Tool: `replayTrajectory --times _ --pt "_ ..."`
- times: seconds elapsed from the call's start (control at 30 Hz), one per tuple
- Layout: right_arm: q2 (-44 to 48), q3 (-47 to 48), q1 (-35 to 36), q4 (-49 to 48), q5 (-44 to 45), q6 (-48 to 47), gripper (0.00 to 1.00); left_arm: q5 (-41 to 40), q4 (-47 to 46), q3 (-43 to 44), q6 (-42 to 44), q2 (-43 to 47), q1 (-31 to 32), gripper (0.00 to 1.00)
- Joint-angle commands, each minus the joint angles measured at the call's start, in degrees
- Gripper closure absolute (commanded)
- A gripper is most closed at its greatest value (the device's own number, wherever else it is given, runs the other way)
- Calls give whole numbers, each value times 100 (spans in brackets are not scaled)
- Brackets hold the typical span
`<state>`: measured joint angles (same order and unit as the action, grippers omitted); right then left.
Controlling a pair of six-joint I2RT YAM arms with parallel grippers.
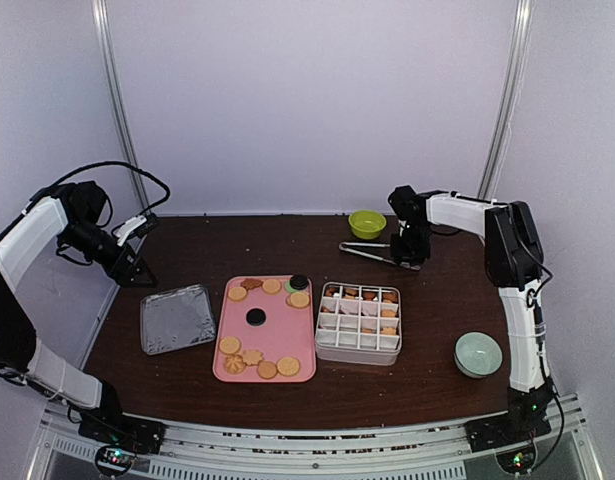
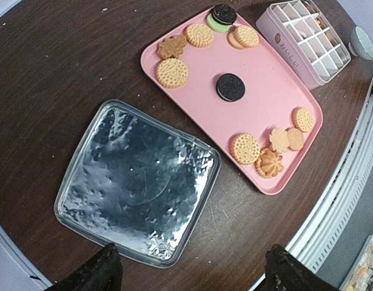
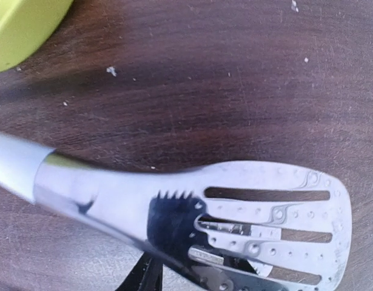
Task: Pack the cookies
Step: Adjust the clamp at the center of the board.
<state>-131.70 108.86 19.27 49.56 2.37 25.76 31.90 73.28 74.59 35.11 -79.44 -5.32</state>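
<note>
Several cookies (image 1: 257, 360) lie on the pink tray (image 1: 277, 335), mostly tan rounds plus two black ones (image 2: 230, 86). More cookies sit in the far cells of the white divided box (image 1: 359, 345) to the tray's right. My left gripper (image 2: 198, 270) hangs open high over the table's left side, above the near corner of a foil lid (image 2: 137, 182). My right gripper (image 1: 412, 255) is down at the metal tongs (image 1: 367, 250) at the back. The slotted tong head (image 3: 265, 176) fills the right wrist view and hides the jaws, leaving one dark finger (image 3: 147, 276) visible.
A lime green bowl (image 1: 367, 222) stands just behind the tongs. A pale green bowl (image 1: 478, 353) sits near the front right by the right arm's base. The foil lid (image 1: 177, 318) lies left of the pink tray.
</note>
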Motion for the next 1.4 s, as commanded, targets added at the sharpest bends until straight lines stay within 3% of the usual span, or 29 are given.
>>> replayTrajectory --times 0.0,0.2,0.4,0.5,0.7,0.97,1.17,1.37 --pt "95 -280 10 -122 75 115 64 46 -128 -36 102 109 -54 16" --pt "591 -360 199 -228 -69 -59 71 97 -120 -48 114 78 -49 17" --pt "1337 -547 418 -481 -549 -107 70 209 -69 -15 152 10 -57 17" --pt "1515 -580 414 -610 -346 40 68 233 -64 -36 170 -1 -59 17" --pt "762 493 204 -120 835 185 64 208 -58 -67 177 35 -58 18" --pt "-598 2145 -201 973 806 266 64 115 -48 -72 184 79 -64 18" --pt "-539 1617 -248 1028 281 271 65 172 -48 -25 180 47 -63 18" --pt "422 -55 -255 1 -637 499 67 226 -47 -36 195 72 -65 18"
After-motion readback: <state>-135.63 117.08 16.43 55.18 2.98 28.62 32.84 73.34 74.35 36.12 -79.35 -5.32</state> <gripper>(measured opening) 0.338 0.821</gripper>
